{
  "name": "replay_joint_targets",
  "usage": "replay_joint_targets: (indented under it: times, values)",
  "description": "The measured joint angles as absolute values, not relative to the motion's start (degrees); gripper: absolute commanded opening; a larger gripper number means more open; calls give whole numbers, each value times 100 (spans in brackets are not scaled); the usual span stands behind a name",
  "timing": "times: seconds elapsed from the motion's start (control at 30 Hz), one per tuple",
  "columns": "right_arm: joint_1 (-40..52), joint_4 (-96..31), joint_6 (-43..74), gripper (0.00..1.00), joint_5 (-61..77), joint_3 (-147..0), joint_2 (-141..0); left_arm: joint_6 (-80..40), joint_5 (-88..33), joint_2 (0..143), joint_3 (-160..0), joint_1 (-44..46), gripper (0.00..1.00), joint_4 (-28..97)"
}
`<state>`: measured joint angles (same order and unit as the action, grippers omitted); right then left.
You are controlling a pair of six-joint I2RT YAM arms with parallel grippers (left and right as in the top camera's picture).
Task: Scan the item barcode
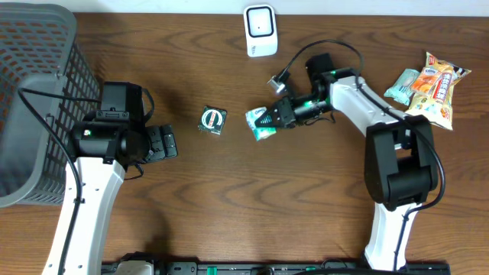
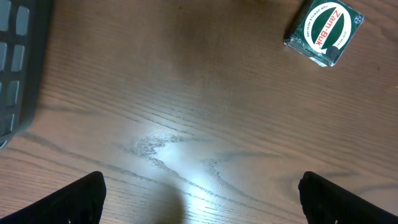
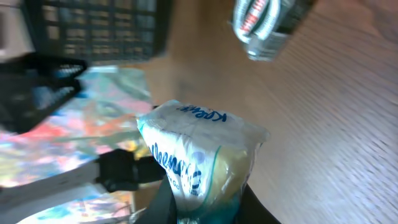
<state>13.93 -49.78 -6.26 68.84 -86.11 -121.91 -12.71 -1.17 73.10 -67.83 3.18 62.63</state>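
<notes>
Over the bench, seen from the overhead camera, the right jaws are clamped on the tissue pack. The pack is near the middle of the bench, below the white scanner at the far edge and well apart from it. Near the pack's left lies a small green Zam-Buk box, not touching it. The left jaws stand wide apart beside the grey basket, holding nothing and pointing down at the bare bench. Off at the right edge, a heap of snack packets lies to the right of the right arm.

Switching to the left wrist camera, both fingers show only at the bottom corners, spread wide with bare wood between them. The Zam-Buk box lies in the top right corner, and a strip of the basket runs down the left side.

On to the right wrist camera, and the tissue pack fills the centre, pinched at its lower end between the two dark fingers, blue lettering on show. The Zam-Buk box is a blur at the top, with the basket in the top left corner.
</notes>
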Motion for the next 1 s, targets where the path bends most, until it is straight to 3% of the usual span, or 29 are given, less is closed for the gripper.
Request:
replay_joint_targets:
  times: [0.4,1.0]
  values:
    - [1109,-4987,-1197,1,8503,-8611,-12191,-1271,-117,7310,-6783,318,98,6263]
    - [1109,-5068,-1391,1,8748,-8611,-12191,-1271,-117,7310,-6783,318,97,6263]
